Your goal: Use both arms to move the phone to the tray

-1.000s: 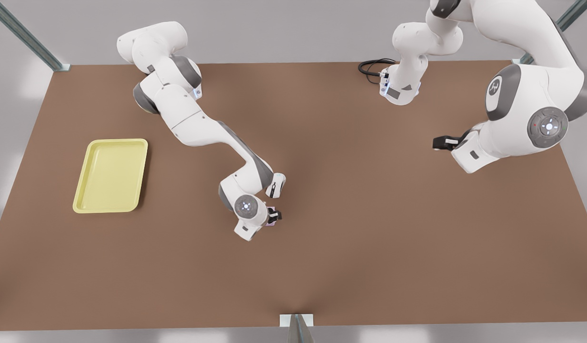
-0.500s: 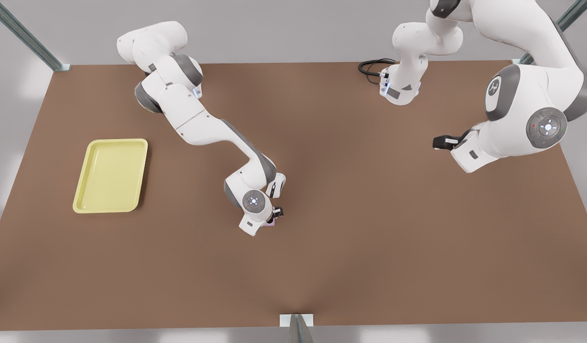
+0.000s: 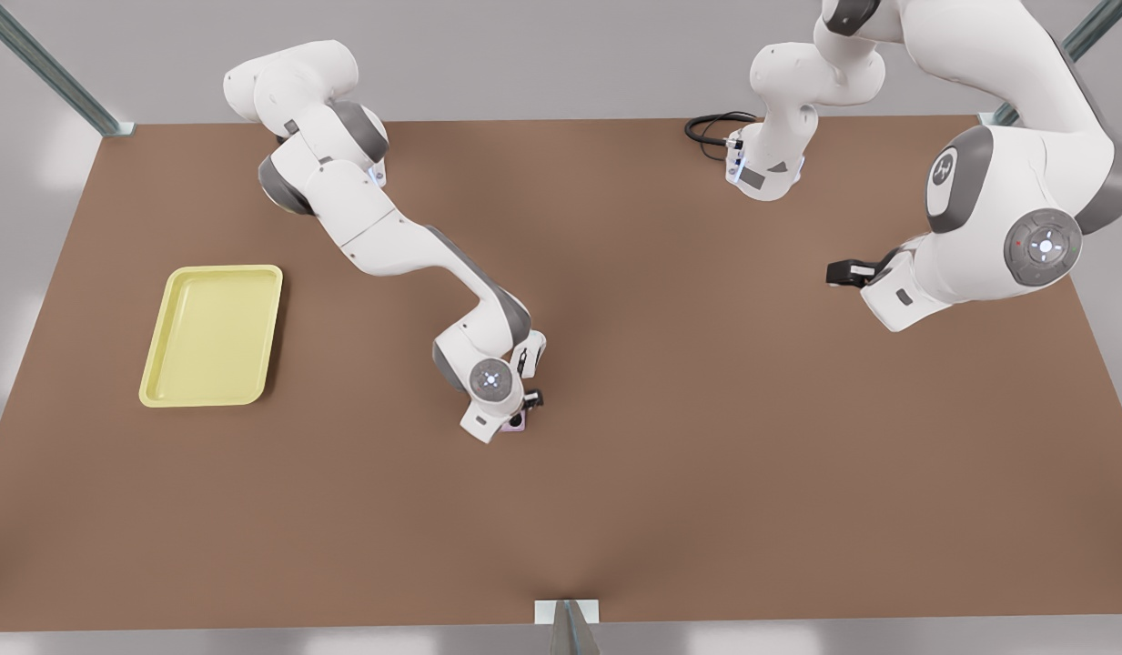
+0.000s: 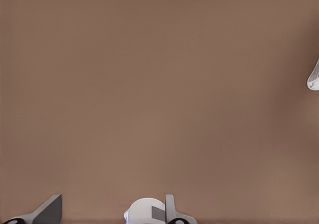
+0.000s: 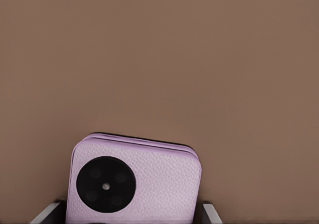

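Pink phone [image 5: 134, 181] between right claw [image 5: 127, 215] fingers.

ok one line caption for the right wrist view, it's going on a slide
Right pincer straddling the pale pink phone on the brown table, one finger on each side.

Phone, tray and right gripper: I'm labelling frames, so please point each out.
phone [image 5: 149, 184], right wrist view, its pink face.
tray [image 3: 213, 335], front view, its bare floor.
right gripper [image 3: 520, 411], front view, at the phone.
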Motion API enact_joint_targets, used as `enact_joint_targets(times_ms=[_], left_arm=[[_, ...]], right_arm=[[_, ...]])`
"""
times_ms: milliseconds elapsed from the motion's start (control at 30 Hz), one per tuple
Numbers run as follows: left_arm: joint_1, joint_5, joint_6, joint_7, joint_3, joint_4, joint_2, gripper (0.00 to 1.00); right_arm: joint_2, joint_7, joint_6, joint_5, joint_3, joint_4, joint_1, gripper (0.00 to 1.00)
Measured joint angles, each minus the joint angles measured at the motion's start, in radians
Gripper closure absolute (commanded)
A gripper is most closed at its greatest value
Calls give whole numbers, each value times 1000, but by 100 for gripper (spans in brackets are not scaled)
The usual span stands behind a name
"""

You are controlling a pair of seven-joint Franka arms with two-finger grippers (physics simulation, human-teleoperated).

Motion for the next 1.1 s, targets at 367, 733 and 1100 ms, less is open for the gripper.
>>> enact_joint_targets(times_ms=[367, 733, 1100], left_arm=[[0, 0, 0, 0, 0, 0, 2, 0], [0, 1, -4, 0, -1, 0, 1, 0], [0, 1, -10, -1, -8, 0, 2, 0]], right_arm=[[-31, 17, 2, 5, 2, -2, -4, 30], [-568, -41, 49, 12, 5, -612, -346, 31], [-879, -404, 145, 144, -10, -1030, -876, 31]])
